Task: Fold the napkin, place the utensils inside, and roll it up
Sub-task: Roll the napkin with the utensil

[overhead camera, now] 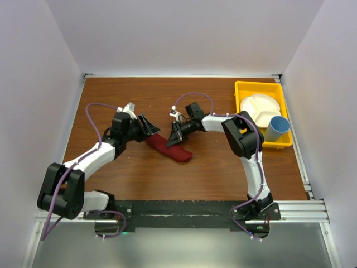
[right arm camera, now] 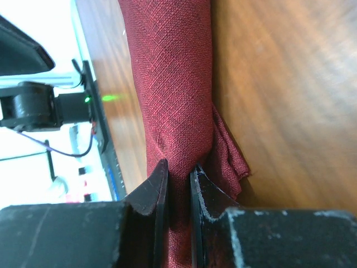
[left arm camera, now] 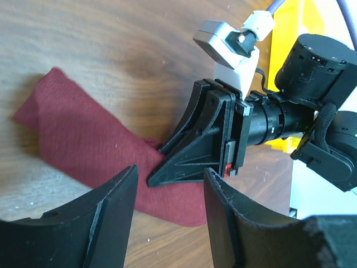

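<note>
The dark red napkin [overhead camera: 170,149] lies rolled into a long bundle in the middle of the wooden table. My right gripper [overhead camera: 174,137] is shut on the roll near the middle of its length. In the right wrist view the fingers pinch the cloth [right arm camera: 173,84] between them at the gripper [right arm camera: 178,170]. My left gripper [overhead camera: 151,129] is open at the roll's left end, its jaws [left arm camera: 170,178] standing wide over the napkin's edge [left arm camera: 72,139], with the right gripper's finger [left arm camera: 195,151] just ahead. No utensils show in any view.
A yellow tray [overhead camera: 245,92] at the back right holds a white divided plate [overhead camera: 259,109] and a blue cup [overhead camera: 276,129]. White walls close in the table on three sides. A black rail [overhead camera: 184,211] runs along the near edge.
</note>
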`<state>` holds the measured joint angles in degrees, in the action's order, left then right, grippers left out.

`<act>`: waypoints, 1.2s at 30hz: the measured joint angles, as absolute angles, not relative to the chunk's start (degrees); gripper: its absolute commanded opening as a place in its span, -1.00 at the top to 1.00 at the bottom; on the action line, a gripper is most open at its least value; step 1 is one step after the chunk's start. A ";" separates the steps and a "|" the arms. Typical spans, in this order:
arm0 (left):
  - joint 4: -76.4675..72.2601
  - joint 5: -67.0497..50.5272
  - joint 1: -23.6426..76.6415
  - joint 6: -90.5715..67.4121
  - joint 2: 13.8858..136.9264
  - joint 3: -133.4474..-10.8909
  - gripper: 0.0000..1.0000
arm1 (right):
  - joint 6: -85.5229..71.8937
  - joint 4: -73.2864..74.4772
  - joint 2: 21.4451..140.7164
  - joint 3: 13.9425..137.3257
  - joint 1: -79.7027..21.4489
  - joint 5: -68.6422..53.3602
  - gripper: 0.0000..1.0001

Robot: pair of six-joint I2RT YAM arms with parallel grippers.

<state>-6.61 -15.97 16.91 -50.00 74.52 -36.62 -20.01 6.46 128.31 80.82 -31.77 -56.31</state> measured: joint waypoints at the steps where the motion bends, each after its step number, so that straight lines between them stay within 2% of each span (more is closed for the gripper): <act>1: -6.61 -16.29 16.91 -50.19 74.83 -36.60 -0.06 | -20.29 6.33 128.31 80.42 -31.94 -56.69 0.88; 10: -8.03 -18.13 17.80 -52.14 75.00 -34.87 -0.06 | -22.59 5.08 128.11 79.33 -32.29 -57.54 0.95; 18: -6.55 -18.55 19.68 -55.57 75.59 -33.06 -0.04 | -24.75 4.45 127.87 78.89 -32.45 -56.73 0.86; 26: -7.44 -17.54 19.81 -55.96 82.43 -33.01 -0.01 | -25.45 4.75 127.85 78.91 -32.47 -56.47 0.73; 32: -8.73 -16.91 19.90 -55.92 84.18 -32.99 0.04 | -24.60 6.28 127.85 79.61 -32.47 -56.03 0.90; 36: -8.60 -16.23 19.97 -55.61 82.43 -32.99 0.07 | -24.62 6.35 127.85 79.66 -32.45 -56.05 0.92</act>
<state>-8.60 -16.23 19.97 -55.61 82.43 -32.99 -24.62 6.35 127.85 79.66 -32.45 -56.05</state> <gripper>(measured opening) 0.480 0.147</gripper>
